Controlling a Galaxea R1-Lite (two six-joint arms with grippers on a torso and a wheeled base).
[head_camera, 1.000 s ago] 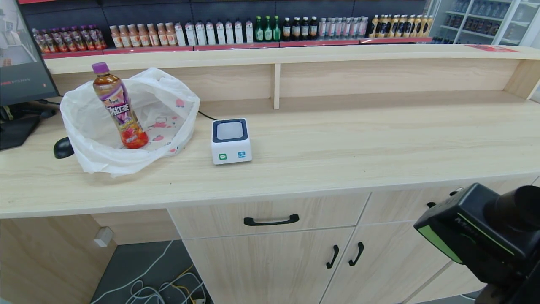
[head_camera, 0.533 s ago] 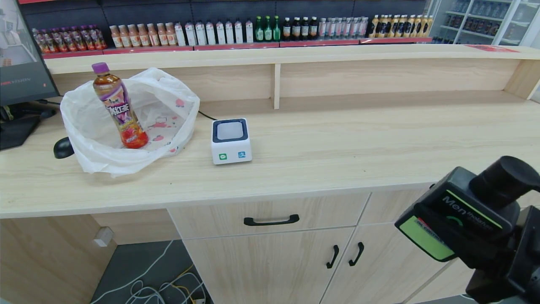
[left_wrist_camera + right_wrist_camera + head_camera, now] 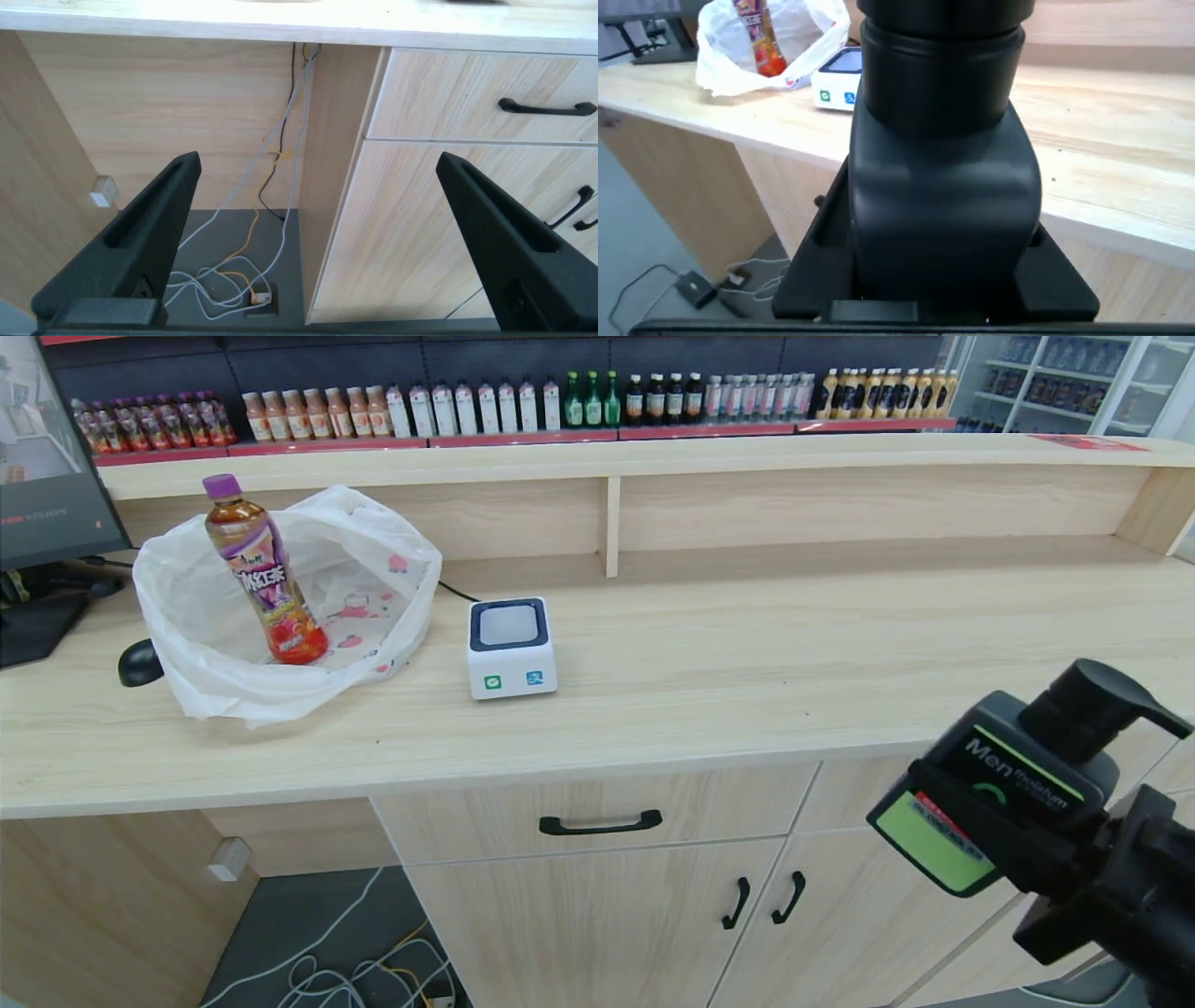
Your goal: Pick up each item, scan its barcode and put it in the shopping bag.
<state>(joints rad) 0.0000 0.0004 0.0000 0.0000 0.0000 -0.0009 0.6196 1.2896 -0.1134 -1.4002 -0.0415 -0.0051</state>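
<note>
The right arm is held high, above the level of the counter (image 3: pixel 747 653) top and well to the right of the scanner (image 3: pixel 511 646). Its right gripper (image 3: pixel 1074 887) is clamped on a black pump bottle (image 3: pixel 1008 784) with a green label, held tilted with the pump head uppermost. The left gripper (image 3: pixel 318 233) is held higher than the counter top, before loose cables (image 3: pixel 234 280), its fingers spread wide with nothing between them. On the counter's left the white shopping bag (image 3: pixel 187 653) sits open, just beside the scanner. A tea bottle (image 3: pixel 266 574) with a purple cap stands leaning inside it.
</note>
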